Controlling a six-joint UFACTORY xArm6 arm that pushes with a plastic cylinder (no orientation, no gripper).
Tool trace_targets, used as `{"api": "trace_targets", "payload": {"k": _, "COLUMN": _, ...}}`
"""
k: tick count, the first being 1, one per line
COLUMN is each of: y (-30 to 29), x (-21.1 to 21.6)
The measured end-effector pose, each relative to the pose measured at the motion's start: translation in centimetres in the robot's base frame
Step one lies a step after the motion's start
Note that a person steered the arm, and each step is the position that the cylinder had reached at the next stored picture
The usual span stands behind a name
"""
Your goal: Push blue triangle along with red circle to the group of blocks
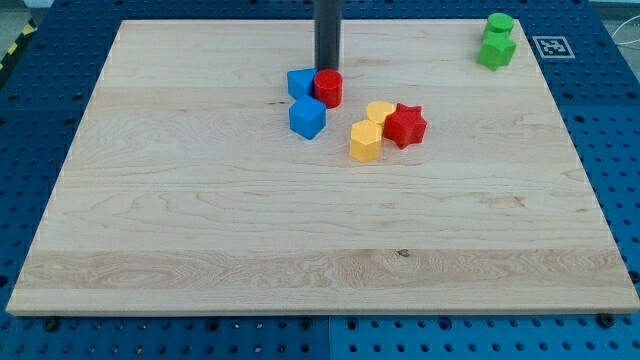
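Rod tip (326, 70) set just behind red circle (329, 88) and blue triangle (300, 83), holding nothing. Blue cube (308, 118) immediately below. Yellow heart (380, 111), yellow hexagon (365, 141), red star (405, 125) grouped rightward. Two green blocks (496, 42) far top right.

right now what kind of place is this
Probably a robotics lab bench: a wooden board lies on a blue perforated table, a printed marker tag sits at its corner, and my tip stands behind a red round block.
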State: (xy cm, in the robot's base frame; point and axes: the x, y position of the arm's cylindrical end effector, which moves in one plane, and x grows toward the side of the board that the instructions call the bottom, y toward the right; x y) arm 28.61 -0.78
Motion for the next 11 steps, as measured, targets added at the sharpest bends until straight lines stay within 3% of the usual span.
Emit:
{"api": "trace_targets", "payload": {"k": 1, "y": -4.3, "x": 0.7}}
{"api": "trace_targets", "payload": {"k": 2, "y": -5.9, "x": 3.8}}
{"api": "trace_targets", "payload": {"k": 3, "y": -5.3, "x": 4.0}}
{"api": "trace_targets", "payload": {"k": 6, "y": -0.6, "x": 5.8}}
{"api": "trace_targets", "payload": {"k": 11, "y": 13.1, "x": 7.3}}
